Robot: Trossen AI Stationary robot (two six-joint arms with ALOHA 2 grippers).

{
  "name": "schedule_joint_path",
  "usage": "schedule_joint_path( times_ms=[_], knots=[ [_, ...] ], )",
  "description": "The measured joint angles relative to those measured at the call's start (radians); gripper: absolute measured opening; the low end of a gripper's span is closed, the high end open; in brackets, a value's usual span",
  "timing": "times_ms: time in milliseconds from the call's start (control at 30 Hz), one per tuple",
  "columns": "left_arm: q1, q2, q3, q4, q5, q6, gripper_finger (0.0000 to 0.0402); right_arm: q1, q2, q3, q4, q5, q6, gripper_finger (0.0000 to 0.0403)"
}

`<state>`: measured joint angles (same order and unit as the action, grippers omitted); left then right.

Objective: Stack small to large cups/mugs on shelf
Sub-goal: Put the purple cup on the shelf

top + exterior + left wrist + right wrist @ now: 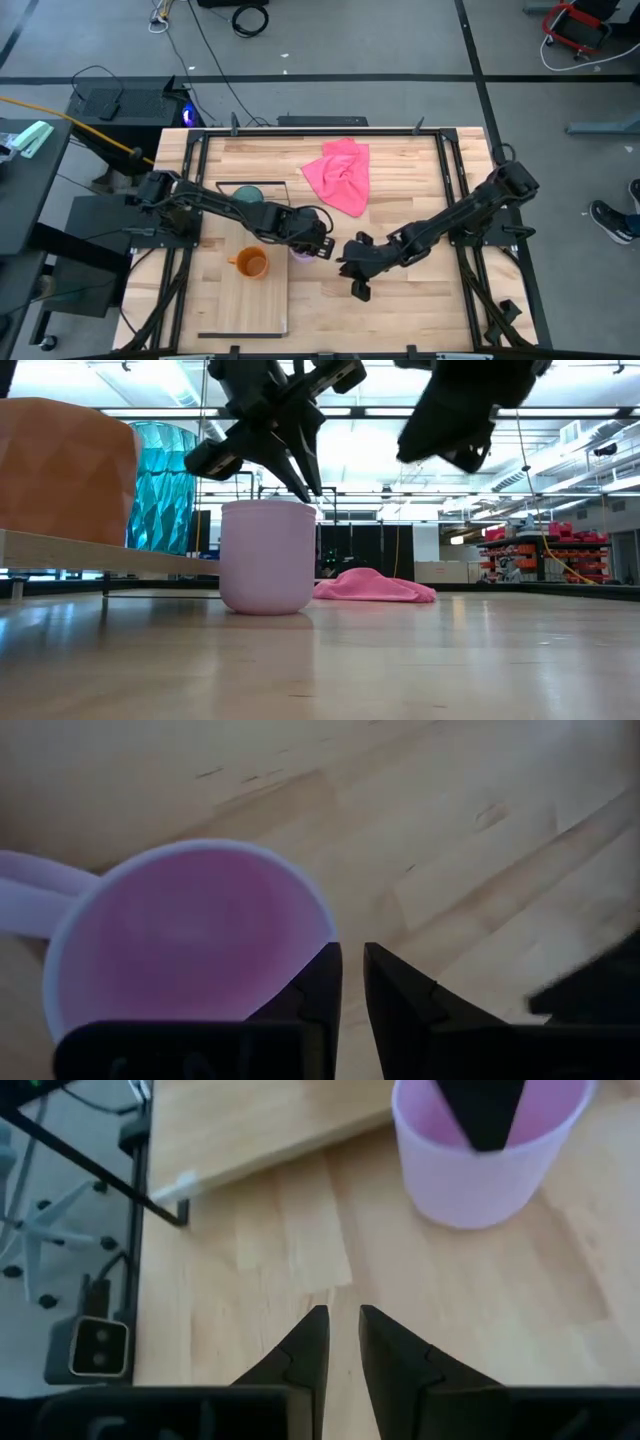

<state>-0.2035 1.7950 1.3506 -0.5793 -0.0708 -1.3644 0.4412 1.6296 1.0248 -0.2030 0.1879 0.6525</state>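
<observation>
A lilac mug (265, 560) stands upright on its base on the tabletop, just off the right edge of the shelf (262, 310); its handle (25, 890) shows in the left wrist view. On the shelf stand an orange mug (250, 263) and, farther back, a teal tumbler (247, 195). My left gripper (352, 965) is just above the lilac mug's rim, shut on nothing. My right gripper (343, 1325) hovers above bare table to the mug's right, its fingers slightly apart with nothing between them. My left gripper is over the lilac mug's rim (328, 925) on the side toward the table's right. Both fingers are above the rim, with no mug wall between them. The fingers slant down from above and from the left. The mug stands upright on the table.
A crumpled pink cloth (340, 172) lies at the table's far middle. The shelf's thin black wire frame (262, 183) stands around the tumbler. Bare wood lies near and right of the lilac mug.
</observation>
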Motion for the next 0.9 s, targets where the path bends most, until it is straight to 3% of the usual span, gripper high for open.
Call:
schedule_joint_path(
  times_ms=[233,900],
  knots=[
    [0.007,0.0,0.0,0.0,0.008,0.027,0.0053,0.0,-0.06,0.0,-0.021,0.031,0.006,0.0068],
    [0.011,0.006,0.0,-0.004,0.045,0.127,0.0101,0.0,-0.059,0.0,-0.019,0.048,0.024,0.0068]
  ],
)
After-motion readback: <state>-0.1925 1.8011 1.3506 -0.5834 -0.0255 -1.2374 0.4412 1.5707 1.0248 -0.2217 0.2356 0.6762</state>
